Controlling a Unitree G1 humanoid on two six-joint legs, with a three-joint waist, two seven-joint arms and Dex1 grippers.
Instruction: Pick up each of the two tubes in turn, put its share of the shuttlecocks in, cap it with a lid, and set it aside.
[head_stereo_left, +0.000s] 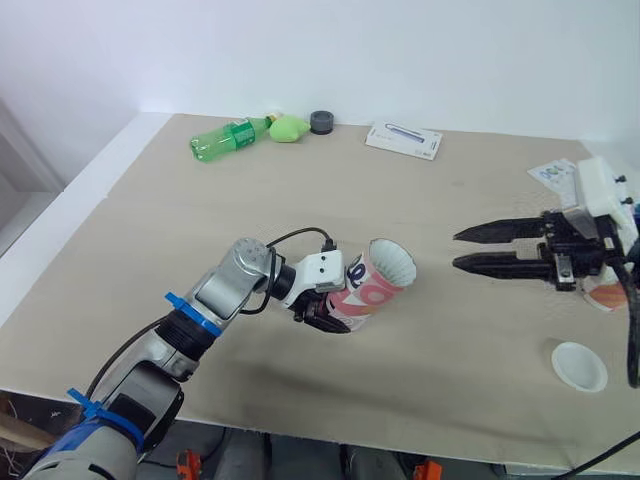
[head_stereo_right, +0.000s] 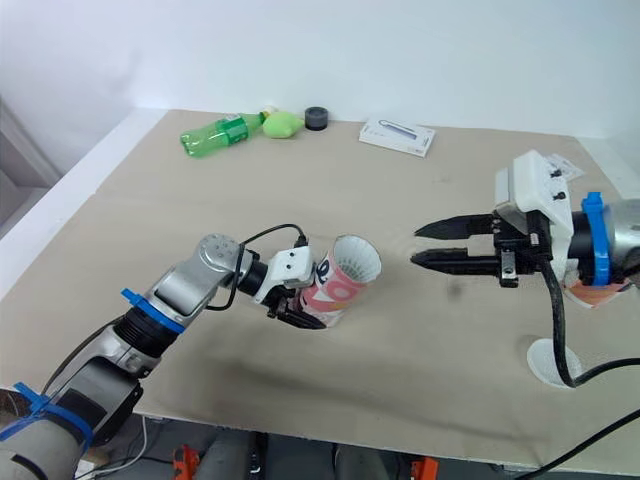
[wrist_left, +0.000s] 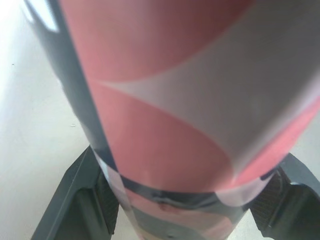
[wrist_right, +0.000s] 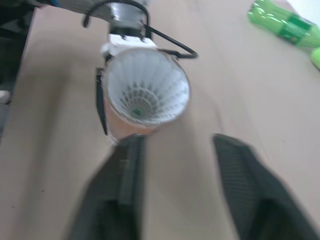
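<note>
Tube (head_stereo_left: 368, 290) leans over the counter (head_stereo_left: 200, 230), clamped low on its body by the left jaws, its mouth facing the right jaws, which stand apart and empty nearby. Shuttlecocks (wrist_right: 145, 97) fill the mouth. Reaching in looks next: the right jaws should go into the mouth toward the shuttlecocks while the left holds firm
</note>
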